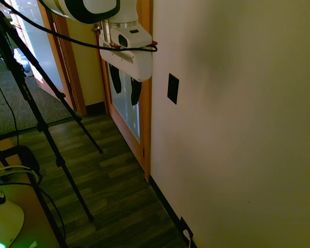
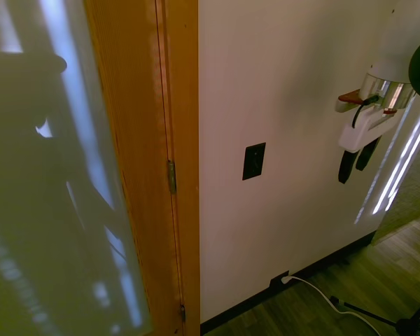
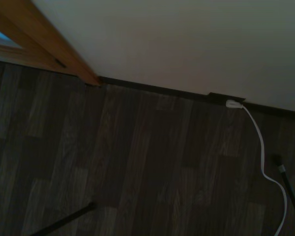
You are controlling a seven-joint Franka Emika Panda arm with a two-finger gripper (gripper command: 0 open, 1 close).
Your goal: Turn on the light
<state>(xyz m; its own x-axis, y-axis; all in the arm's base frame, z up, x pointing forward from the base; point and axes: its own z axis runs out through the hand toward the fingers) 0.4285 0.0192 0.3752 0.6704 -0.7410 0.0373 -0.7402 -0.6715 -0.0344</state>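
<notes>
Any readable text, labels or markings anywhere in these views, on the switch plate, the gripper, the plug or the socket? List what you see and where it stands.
None can be read in any view.
switch: plain black plate, no lettering visible.
gripper: white body and dark fingers, no legible brand or label.
socket plate and white plug: dark and blurred, no marks can be made out.

The switch plate is showing black against a plain cream wall. The gripper is presenting a white body with black fingers. The door frame is appearing orange-brown — the floor dark wood-grain planks. A white plug is sitting in a black socket plate.
</notes>
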